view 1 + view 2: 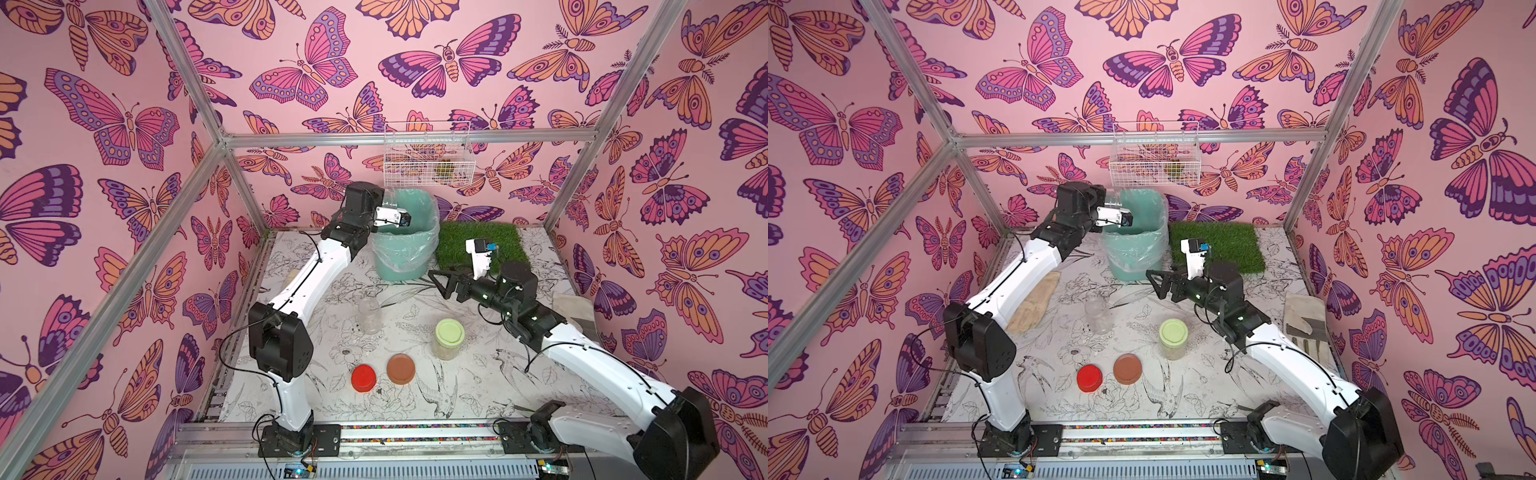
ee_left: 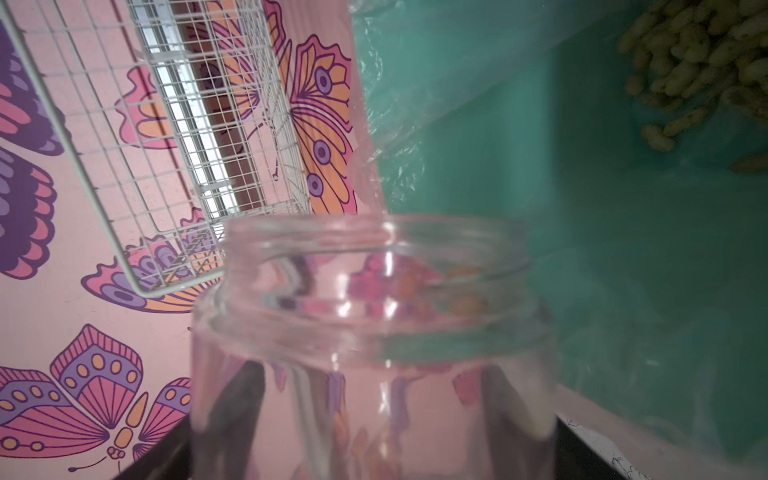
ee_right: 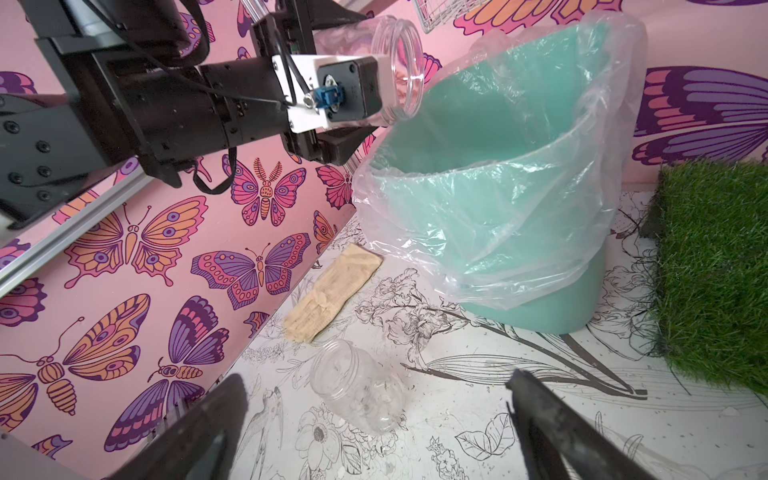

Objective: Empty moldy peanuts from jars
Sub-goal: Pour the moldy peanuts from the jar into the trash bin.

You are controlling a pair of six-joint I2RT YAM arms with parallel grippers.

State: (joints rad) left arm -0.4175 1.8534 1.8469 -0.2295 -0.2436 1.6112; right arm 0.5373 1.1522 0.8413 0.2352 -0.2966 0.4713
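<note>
Over the teal plastic bin (image 3: 540,299) with crinkled clear liner (image 3: 498,232), the left gripper (image 3: 370,72) clamps a smooth clear cylindrical jar (image 2: 374,353) (lidless, tilted mouth-first toward it); lumpy beige moldy peanuts (image 2: 698,62) lie inside the bin. The right gripper (image 1: 439,284) gapes wide, empty, above the table (image 1: 415,399).

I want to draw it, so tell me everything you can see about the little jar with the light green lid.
The jar with the light green lid is small and round, and looks like clear plastic. Its lid is round, flat on top and closes the jar. Through the clear wall you can see pale tan peanuts inside. The jar stands upright on the flower-printed table, as both top views show. A loose brown lid lies nearby, not touching it. Only the table touches the jar.
</note>
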